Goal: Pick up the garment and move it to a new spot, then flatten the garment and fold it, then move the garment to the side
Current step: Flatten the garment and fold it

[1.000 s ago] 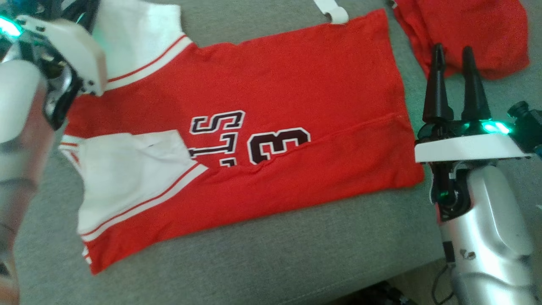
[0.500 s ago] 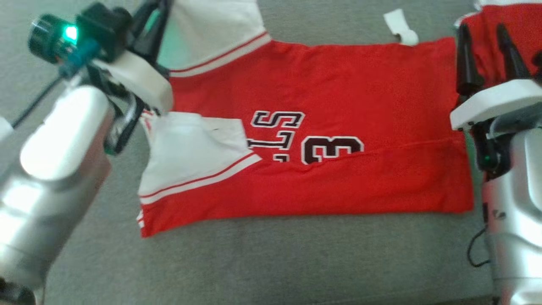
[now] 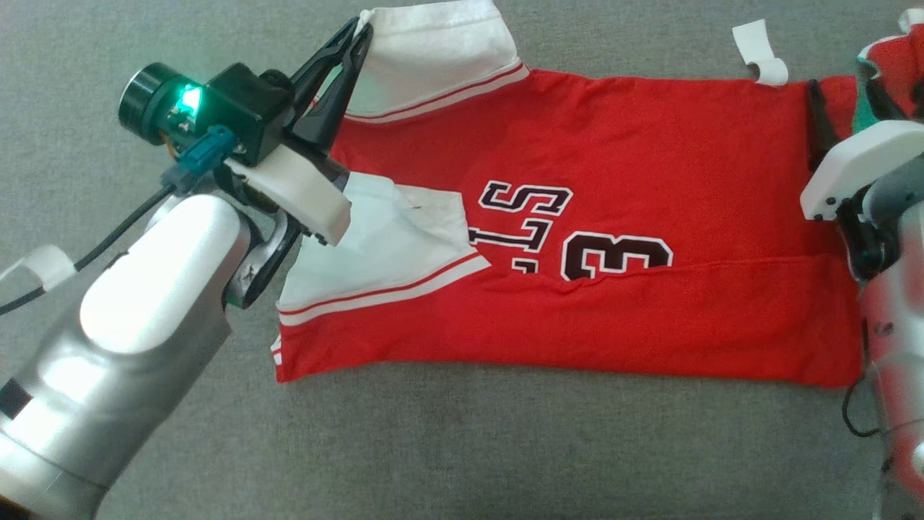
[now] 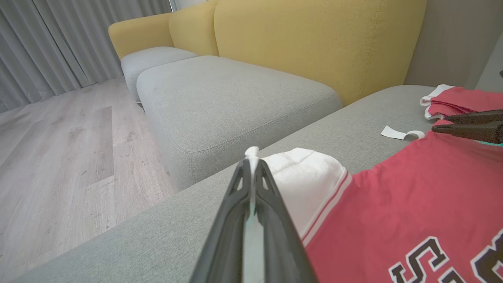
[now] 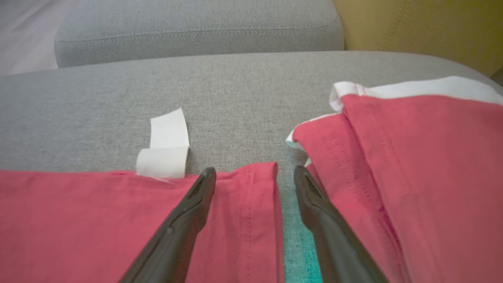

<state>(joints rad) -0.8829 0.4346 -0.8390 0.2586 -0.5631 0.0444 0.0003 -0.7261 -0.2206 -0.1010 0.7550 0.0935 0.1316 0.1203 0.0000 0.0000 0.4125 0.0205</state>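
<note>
The garment [image 3: 613, 180] is a red jersey with white sleeves and dark lettering, lying flat on the grey couch cushion [image 3: 505, 448] with its near long edge folded over. My left gripper [image 3: 357, 36] is shut on the edge of the far white sleeve [image 4: 306, 177]; in the left wrist view, white cloth shows pinched between its fingertips [image 4: 251, 157]. My right gripper [image 5: 254, 173] stands open over the garment's far right hem corner, with one finger [image 5: 196, 200] above the red cloth and the other [image 5: 314, 204] past its edge.
A second red garment [image 5: 412, 157] lies bunched just right of the hem corner. A curled white strip [image 5: 167, 145] rests at the jersey's far edge, and a white tag is on my left arm's cable. Yellow backrests [image 4: 314, 47] and a wooden floor [image 4: 59, 157] lie beyond.
The head camera has swung, shifting the whole picture right and levelling it. My left gripper stays on the far sleeve. My right gripper has come in over the hem corner.
</note>
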